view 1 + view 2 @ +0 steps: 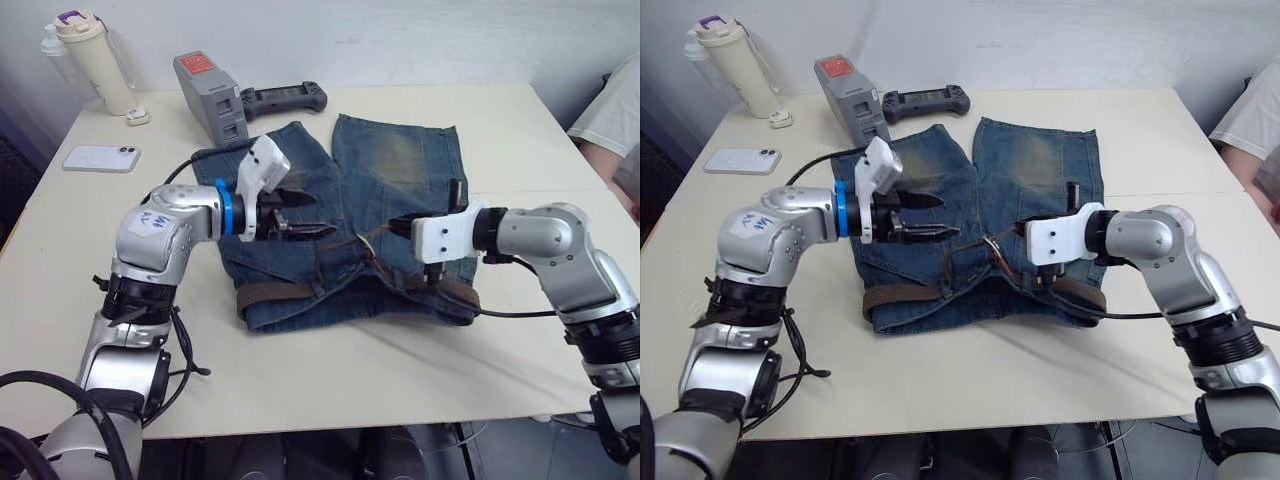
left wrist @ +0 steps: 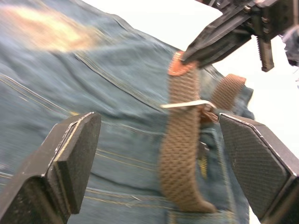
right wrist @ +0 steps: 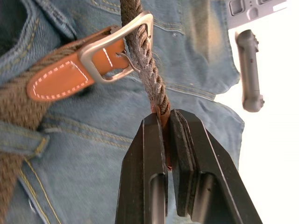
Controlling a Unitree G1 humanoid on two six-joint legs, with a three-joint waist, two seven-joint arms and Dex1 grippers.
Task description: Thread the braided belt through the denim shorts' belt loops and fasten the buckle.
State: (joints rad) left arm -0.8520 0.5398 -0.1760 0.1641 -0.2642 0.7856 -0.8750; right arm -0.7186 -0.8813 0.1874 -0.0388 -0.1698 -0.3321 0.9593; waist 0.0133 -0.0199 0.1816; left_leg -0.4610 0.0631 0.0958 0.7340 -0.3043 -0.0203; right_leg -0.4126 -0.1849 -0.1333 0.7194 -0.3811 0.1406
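We see the faded blue denim shorts (image 1: 350, 190) lying flat on the cream table (image 1: 480, 340), with yellowish worn patches on both legs and the waistband on the near side. The brown braided belt (image 1: 275, 293) of woven cord runs along that waistband, passing under a narrow blue denim belt loop (image 3: 18, 140). Its free end rises over the middle of the shorts, and there it passes through the rectangular silver metal buckle (image 3: 117, 44). The buckle sits on a smooth tan leather tab with white stitching, and its prong rests against the braid.

Our right gripper (image 3: 167, 135), above the shorts' right side, has its black fingers closed tight on the belt's end just past the buckle. Our left gripper (image 2: 159, 154), above the shorts' left leg, has its ribbed black pads spread wide apart with nothing between them, facing the belt and buckle.

Beyond the shorts' hems stand a grey box-shaped unit with a red label (image 1: 205, 95), whose writing we cannot read, and a dark grey handheld controller (image 1: 283, 98). Further to the left of the shorts lie a white phone (image 1: 101, 158) and a cream bottle with a purple-trimmed lid (image 1: 92, 58). Blue handwriting marks a white sticker (image 1: 152, 222) on our left forearm, but it is illegible.
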